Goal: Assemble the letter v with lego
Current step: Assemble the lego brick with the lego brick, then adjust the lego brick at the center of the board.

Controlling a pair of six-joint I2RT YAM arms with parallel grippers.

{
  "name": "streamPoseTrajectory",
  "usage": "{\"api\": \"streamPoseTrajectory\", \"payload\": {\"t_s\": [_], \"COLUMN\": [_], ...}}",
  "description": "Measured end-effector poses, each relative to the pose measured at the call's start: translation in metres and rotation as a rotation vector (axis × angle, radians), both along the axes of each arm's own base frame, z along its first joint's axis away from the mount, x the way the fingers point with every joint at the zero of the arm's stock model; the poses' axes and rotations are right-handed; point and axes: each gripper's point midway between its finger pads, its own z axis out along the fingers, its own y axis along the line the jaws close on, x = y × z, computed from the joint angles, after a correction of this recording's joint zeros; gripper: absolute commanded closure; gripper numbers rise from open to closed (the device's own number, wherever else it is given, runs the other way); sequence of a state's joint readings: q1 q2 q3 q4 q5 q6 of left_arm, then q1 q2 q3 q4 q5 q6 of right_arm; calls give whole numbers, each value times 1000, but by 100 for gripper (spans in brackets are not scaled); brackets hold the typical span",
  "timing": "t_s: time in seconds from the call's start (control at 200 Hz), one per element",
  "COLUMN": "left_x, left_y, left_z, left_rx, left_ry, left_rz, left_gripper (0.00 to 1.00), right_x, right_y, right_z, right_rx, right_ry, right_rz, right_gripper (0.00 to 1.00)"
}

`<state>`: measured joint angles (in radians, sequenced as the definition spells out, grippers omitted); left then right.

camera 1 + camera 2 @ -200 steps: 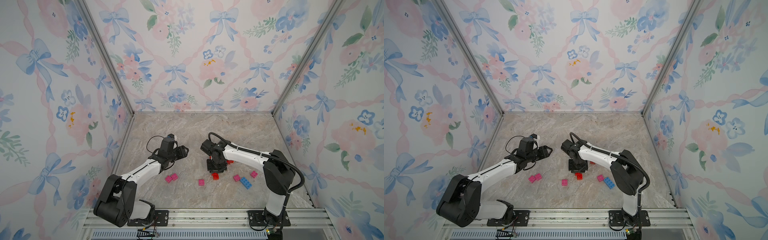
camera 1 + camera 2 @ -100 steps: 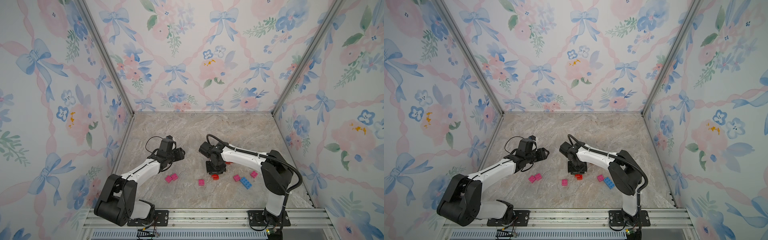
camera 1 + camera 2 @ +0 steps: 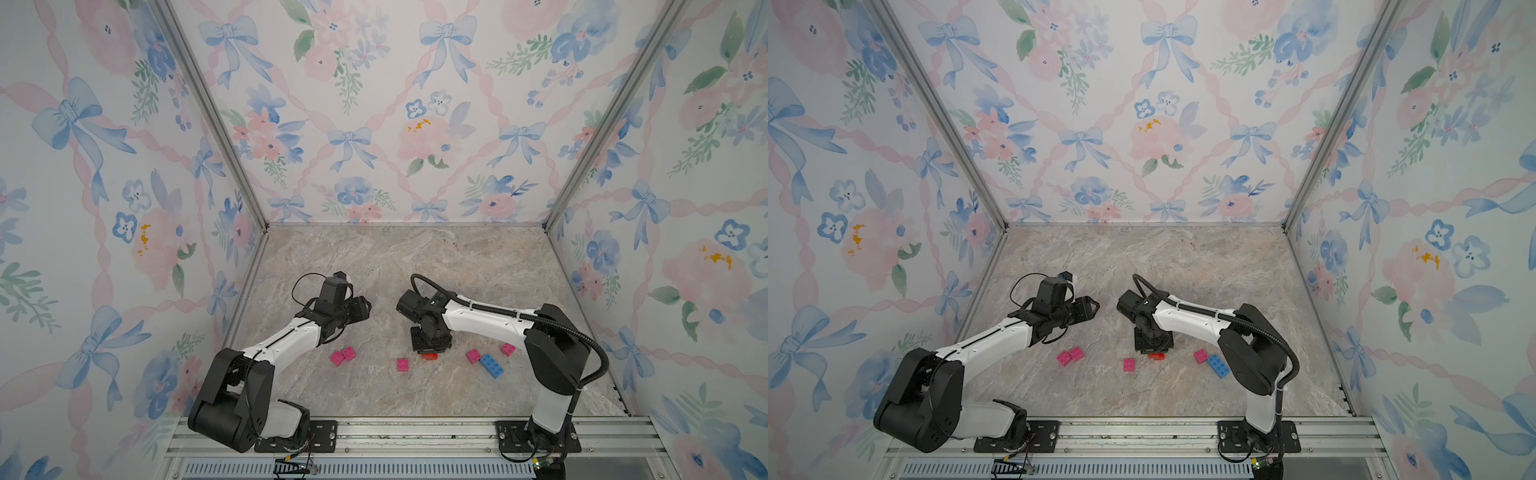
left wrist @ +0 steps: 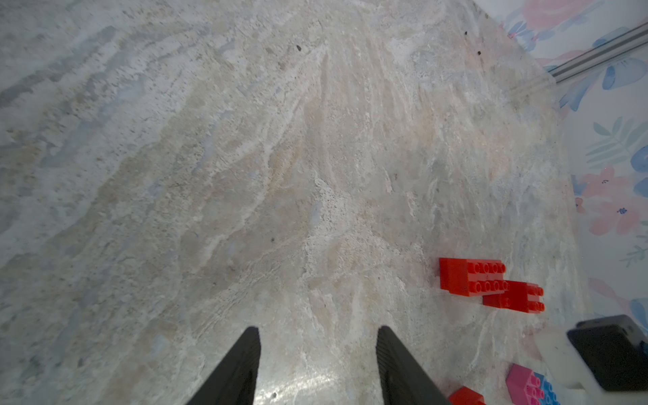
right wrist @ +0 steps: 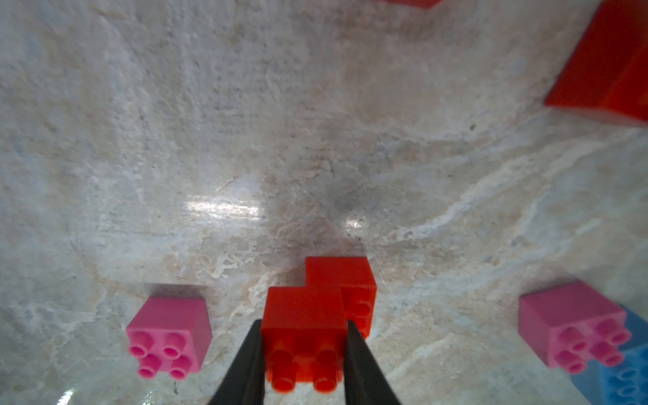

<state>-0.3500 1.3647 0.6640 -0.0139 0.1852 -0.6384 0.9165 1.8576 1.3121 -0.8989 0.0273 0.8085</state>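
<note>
My right gripper (image 5: 304,354) is shut on a red square lego brick (image 5: 304,326), studs facing the camera, low over the table. A second red brick (image 5: 356,291) sits right behind it, touching or overlapping; I cannot tell which. In both top views only a red sliver (image 3: 430,355) (image 3: 1157,355) shows under the right gripper (image 3: 430,347). My left gripper (image 3: 365,309) (image 4: 318,333) hangs open over bare table with nothing in it. Two separate red pieces (image 4: 471,277) lie beyond it.
Two pink bricks (image 3: 343,356) lie together at the front left and a single pink one (image 3: 402,364) lies near the middle. A pink brick (image 3: 473,356) touches the blue brick (image 3: 491,365), with another pink one (image 3: 508,349) by the right arm. Walls enclose the marble table (image 3: 395,266).
The left gripper has drawn back slightly toward its own side and a little lower. The right gripper keeps its hold on the red brick and has barely shifted.
</note>
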Motion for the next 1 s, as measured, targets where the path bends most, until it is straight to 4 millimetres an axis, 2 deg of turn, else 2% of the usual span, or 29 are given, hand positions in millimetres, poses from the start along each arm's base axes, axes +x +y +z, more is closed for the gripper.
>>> {"api": "streamPoseTrajectory", "payload": {"t_s": [0.18,0.25,0.37,0.515,0.66,0.805,1.0], "left_x": [-5,-2,6,9,4,4,13], "left_y": [-18,-25,-43,-76,-119,-142,-156], "left_z": [0,4,19,21,14,1,-16], "left_rx": [-82,-122,-222,-341,-433,-493,-545], "left_ry": [37,42,19,29,66,99,131], "left_rz": [-41,-55,-90,-151,-232,-265,-269], "left_gripper": [31,28,27,29,35,37,41], "right_x": [2,4,13,31,57,76,86], "right_y": [-1,-2,-6,-22,-64,-99,-118], "right_z": [2,2,11,44,74,76,71], "right_rx": [2,5,33,101,163,217,319], "right_ry": [-1,0,-8,-65,-124,-115,-85], "right_rz": [-2,-5,-18,-46,-90,-136,-123], "right_gripper": [49,40,32,29,34,34,33]}}
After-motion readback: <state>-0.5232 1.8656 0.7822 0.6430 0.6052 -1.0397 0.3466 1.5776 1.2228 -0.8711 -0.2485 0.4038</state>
